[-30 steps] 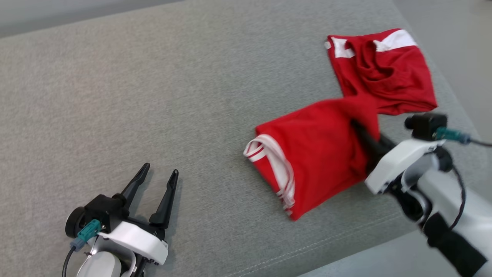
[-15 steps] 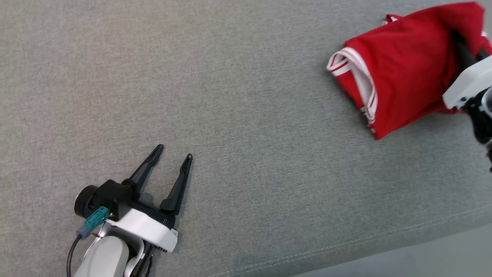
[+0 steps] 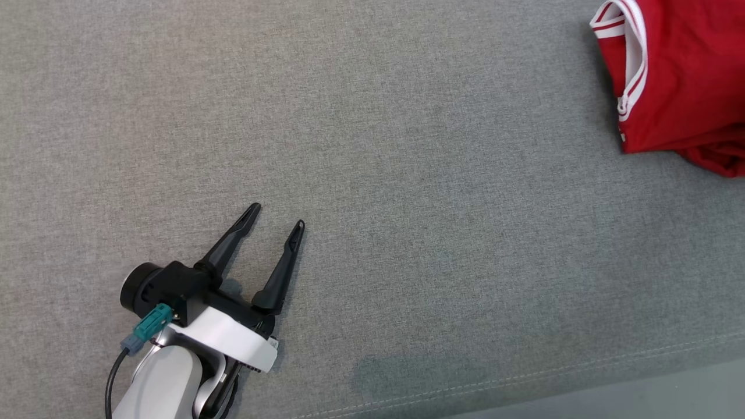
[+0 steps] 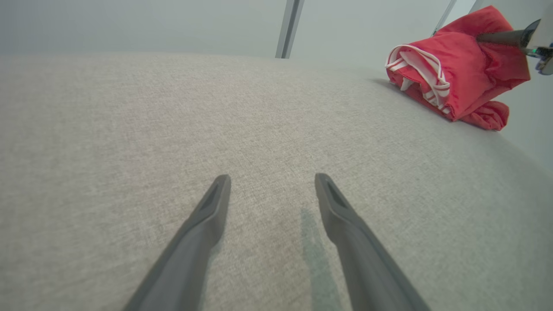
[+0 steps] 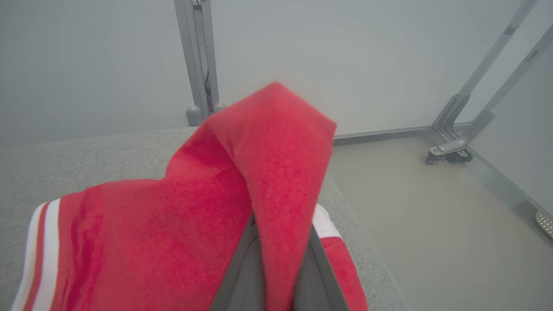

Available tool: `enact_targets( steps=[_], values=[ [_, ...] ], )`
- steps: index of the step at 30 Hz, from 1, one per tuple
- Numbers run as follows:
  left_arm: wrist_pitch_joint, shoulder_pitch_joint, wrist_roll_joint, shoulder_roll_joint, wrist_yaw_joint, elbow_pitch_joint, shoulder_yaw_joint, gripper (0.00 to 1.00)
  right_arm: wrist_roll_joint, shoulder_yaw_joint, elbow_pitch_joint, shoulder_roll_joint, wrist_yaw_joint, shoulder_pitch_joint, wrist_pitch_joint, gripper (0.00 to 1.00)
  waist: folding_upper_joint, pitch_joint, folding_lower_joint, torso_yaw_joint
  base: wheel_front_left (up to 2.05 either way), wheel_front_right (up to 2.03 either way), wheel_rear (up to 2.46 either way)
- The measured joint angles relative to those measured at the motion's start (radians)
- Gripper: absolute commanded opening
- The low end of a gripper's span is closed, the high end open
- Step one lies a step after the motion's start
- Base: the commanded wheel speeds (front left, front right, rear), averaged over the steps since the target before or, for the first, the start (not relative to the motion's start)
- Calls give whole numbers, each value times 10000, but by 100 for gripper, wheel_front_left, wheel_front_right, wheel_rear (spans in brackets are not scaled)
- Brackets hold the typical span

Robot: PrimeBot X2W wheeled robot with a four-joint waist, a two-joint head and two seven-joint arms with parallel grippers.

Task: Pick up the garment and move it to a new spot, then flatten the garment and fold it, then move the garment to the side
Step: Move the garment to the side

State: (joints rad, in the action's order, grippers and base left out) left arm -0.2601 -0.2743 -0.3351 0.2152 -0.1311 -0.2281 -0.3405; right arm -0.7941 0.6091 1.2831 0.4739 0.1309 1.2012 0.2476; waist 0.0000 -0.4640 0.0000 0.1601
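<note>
Folding seems done: my right gripper [image 5: 280, 242] clamps the red white-striped garment [image 3: 681, 75] for moving aside, left gripper [image 3: 278, 215] gapes empty.

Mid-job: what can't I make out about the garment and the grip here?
- Head view: the garment runs off the top and right edges, so its full shape is lost.
- Right wrist view: cloth drapes over the right gripper, hiding its fingertips and how much is pinched.
- Left wrist view: the right edge cuts off that gripper's body.
</note>
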Motion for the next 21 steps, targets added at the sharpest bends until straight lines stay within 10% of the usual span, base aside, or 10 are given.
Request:
enact_targets(
  steps=[21],
  values=[
    [15, -3, 257, 12, 0, 520, -211, 100, 336, -861, 71, -270, 0, 1, -591, 0, 0, 228, 0, -153, 0, 0, 0]
  ],
)
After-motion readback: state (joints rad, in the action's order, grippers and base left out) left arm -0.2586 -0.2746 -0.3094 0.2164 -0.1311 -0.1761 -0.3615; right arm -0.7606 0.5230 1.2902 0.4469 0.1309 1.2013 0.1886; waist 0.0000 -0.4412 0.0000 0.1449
